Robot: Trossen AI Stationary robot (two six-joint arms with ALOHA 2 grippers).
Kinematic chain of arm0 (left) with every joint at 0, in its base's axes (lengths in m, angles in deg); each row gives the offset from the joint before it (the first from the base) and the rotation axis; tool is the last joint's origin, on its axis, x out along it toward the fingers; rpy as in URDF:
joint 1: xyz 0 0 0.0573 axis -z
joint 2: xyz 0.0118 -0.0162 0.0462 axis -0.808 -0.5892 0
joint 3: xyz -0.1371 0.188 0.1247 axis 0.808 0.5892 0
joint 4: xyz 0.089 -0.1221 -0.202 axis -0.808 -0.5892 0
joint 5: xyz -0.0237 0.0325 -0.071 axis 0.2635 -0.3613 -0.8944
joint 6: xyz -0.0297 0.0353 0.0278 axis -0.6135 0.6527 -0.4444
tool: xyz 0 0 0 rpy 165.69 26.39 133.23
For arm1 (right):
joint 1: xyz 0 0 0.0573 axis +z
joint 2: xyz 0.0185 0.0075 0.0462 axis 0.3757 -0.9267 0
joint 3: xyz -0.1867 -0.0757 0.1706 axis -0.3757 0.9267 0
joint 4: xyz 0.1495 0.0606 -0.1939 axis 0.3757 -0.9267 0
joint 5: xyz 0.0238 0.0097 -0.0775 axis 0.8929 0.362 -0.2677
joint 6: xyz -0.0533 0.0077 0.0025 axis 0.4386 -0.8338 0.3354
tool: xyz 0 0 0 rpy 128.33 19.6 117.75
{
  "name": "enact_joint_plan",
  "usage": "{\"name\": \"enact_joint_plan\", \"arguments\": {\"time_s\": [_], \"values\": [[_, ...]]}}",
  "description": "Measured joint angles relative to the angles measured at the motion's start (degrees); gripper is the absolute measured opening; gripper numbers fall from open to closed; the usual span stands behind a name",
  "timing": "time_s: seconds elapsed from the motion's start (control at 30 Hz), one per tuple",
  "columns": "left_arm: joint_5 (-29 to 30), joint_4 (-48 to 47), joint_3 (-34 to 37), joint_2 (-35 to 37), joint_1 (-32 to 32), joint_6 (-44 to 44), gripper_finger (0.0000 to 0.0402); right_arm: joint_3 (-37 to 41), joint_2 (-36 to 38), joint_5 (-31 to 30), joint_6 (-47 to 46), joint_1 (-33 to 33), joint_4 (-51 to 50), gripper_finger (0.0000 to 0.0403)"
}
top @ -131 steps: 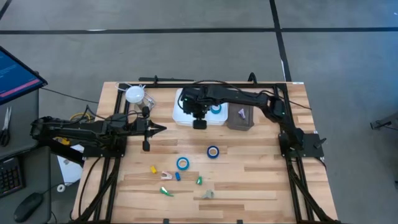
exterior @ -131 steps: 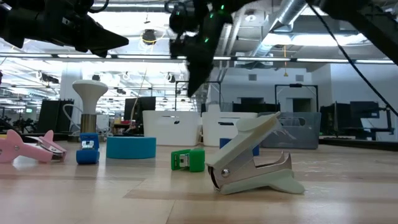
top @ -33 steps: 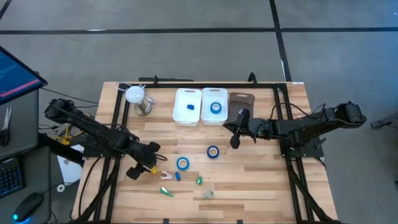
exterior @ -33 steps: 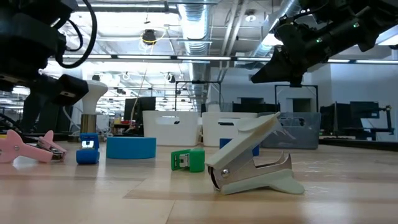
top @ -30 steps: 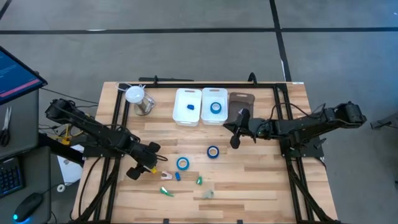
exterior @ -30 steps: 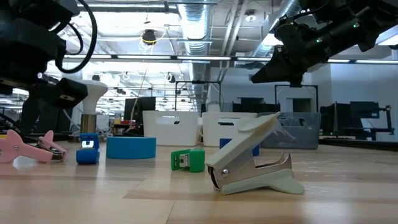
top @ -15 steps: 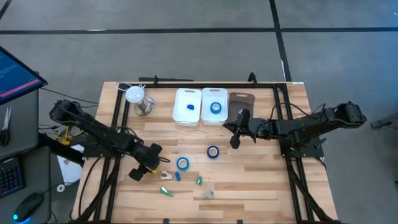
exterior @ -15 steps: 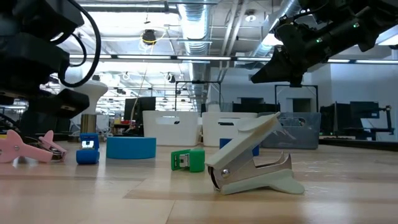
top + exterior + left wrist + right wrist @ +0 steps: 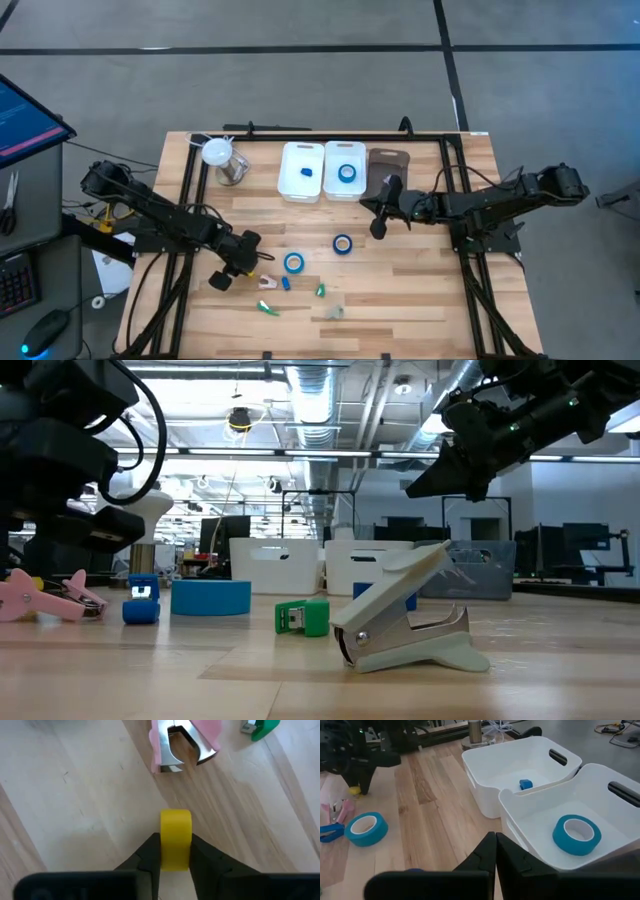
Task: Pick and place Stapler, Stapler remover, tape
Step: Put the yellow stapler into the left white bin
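We see the left gripper clamped on a yellow piece beside the pink remover. Right gripper closed, empty, near the bins.

Grey floor (dark seams), bright ceiling lights

Bare wood lies open behind the pink metal-jawed staple remover; a small green plastic stapler (partly cropped) crowds its side.
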Motion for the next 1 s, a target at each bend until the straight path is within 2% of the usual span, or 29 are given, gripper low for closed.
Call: {"name": "enact_joint_plan", "arguments": {"time_s": [0.1,0.33,0.47,0.7,0.8,1.0], "values": [[-0.2,0.08,-0.02,0.03,0.0,-1.25,0.005,0.0,0.0,0.0,-0.12,-0.01,-0.23,0.0],[1.8,1.13,0.26,1.51,0.01,-7.1,0.0056,0.0,0.0,0.0,-0.11,-0.01,-1.3,0.0],[8.56,2.36,0.2,5.82,-0.86,-7.02,0.0052,0.0,0.0,0.0,1.0,-0.01,-1.5,0.0],[23.8,3.82,0.17,14.77,-5.68,-5.1,0.0052,0.0,0.0,0.0,3.16,-0.03,-1.71,0.0],[26.73,8.99,0.17,17.74,-9.24,-0.61,0.0052,0.0,0.0,0.0,3.49,-0.25,-1.9,0.0],[26.79,25.8,0.09,19.55,-18.95,7.49,0.0051,0.0,0.0,-0.02,3.49,-1.31,-1.91,0.0]]}}
